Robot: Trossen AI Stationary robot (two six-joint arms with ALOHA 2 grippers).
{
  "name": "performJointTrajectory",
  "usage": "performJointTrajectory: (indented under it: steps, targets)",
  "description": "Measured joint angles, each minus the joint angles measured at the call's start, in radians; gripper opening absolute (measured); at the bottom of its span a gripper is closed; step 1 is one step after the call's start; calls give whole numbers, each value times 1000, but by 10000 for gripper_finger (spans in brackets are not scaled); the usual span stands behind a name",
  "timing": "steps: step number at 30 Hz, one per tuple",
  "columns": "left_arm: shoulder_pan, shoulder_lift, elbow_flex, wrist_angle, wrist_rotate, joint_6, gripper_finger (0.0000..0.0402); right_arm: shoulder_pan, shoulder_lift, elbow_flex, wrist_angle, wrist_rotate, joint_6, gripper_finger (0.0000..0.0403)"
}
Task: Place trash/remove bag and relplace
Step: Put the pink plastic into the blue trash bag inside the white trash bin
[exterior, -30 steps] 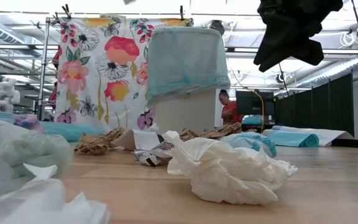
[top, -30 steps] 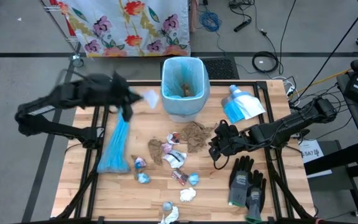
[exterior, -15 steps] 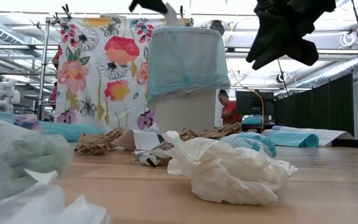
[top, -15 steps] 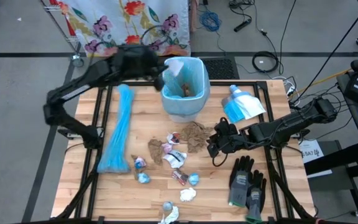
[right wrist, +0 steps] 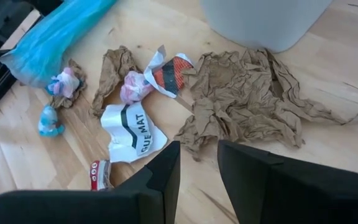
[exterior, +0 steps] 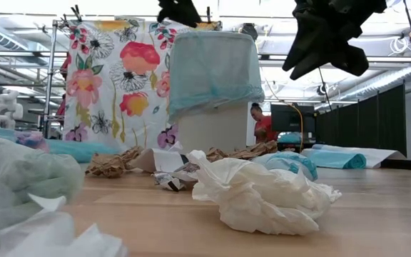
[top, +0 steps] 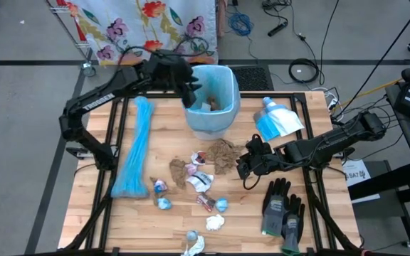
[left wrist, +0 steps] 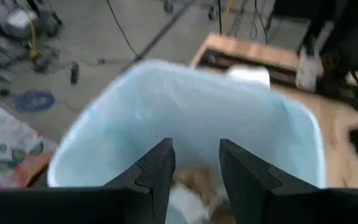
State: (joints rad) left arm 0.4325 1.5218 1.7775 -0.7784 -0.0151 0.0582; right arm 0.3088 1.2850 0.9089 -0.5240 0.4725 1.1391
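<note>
The left end effector [top: 188,84] hangs over the bin [top: 210,121], at its rim. In the left wrist view its two fingers [left wrist: 157,174] stand a little apart with nothing between them. That view looks down into the bin [left wrist: 278,124], where brown and white trash [left wrist: 191,186] lies at the bottom.

The right end effector [top: 245,165] hangs above the surface [top: 91,227], just beside the big brown paper [top: 223,154]. In the right wrist view its fingers [right wrist: 160,174] are a little apart and hold nothing. Below them that view shows the brown paper [right wrist: 247,99], a white scrap with black letters [right wrist: 132,130], a red and white wrapper [right wrist: 169,70], a pink wad [right wrist: 133,86] and a small blue wad [right wrist: 48,121].

From above, about ten small scraps [top: 191,174] lie in a loose group in front of the bin. A long blue roll [top: 135,153] lies to their left. One blue-and-white packet [top: 277,119] lies right of the bin. Two gloves [top: 282,208] lie near the right front corner.

The low view shows a white tissue [exterior: 259,193] close up, which hides part of the scraps behind it. Far behind the bin [exterior: 212,86] a person [exterior: 262,125] is in the room, and a flowered cloth [exterior: 113,78] hangs there.
</note>
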Motion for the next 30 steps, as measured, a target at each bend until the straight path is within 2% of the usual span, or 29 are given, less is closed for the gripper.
performJointTrajectory:
  steps: [6, 13, 17, 23, 30]
  targets:
    - [-79, -118, 0, -182, -21, -52, 133, 0, 0, 0, -2, 1, -66, 100]
    - [-253, -204, -61, -349, -141, -232, 134, 0, 4, 0, -1, -1, -143, 100]
    - [-367, -246, -181, -381, -152, -356, 134, 0, 10, 0, 0, -4, -185, 100]
    - [-537, -283, -429, -392, -149, -605, 134, 1, 11, 0, 2, -12, -222, 100]
    - [-679, -258, -639, -338, -116, -943, 134, 1, 11, 0, 1, -93, -265, 100]
